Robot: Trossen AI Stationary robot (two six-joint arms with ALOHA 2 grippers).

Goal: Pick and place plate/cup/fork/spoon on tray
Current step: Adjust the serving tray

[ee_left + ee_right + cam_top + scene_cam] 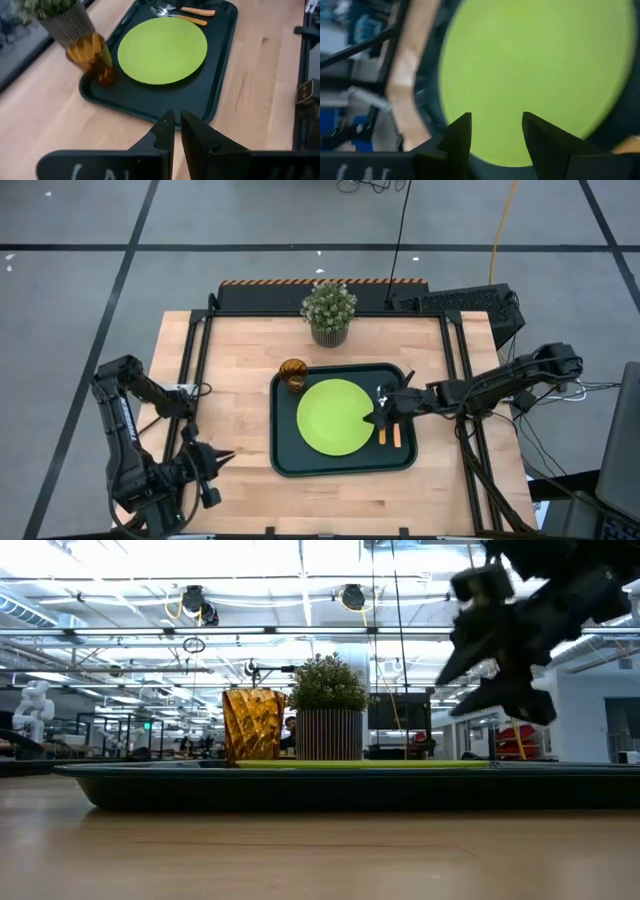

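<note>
**Tray loaded, right tool hanging over the cutlery**

Tabletop, read from its left edge: my left tool (222,456) is raised high near the front-left corner, fingers drawn almost together, holding nothing.

Next comes the tray (285,460), dark green-black with rounded corners and a raised rim, lying in the middle of the tabletop. The cup (293,374), a small faceted amber tumbler, stands upright in the tray's far-left corner, close in front of the potted plant (329,313). I judge it light and slick-walled; it would want a squeeze across the body, gently, since thin plastic may flex.

The plate (335,417), round, flat and lime green, fills the tray's centre. It looks stiff and light, but it lies flush, so the rim edge is the only place to take it, and that could slip.

Along the tray's right side lie the spoon (162,11) and the fork (196,10), silver heads and orange handles, side by side. Thin, hard and low-lying; the handles are the place to pinch them.

My right tool (381,416) hovers over the plate's right rim just beside the cutlery, fingers apart and empty.

All four pieces appear to sit on the tray.
</note>
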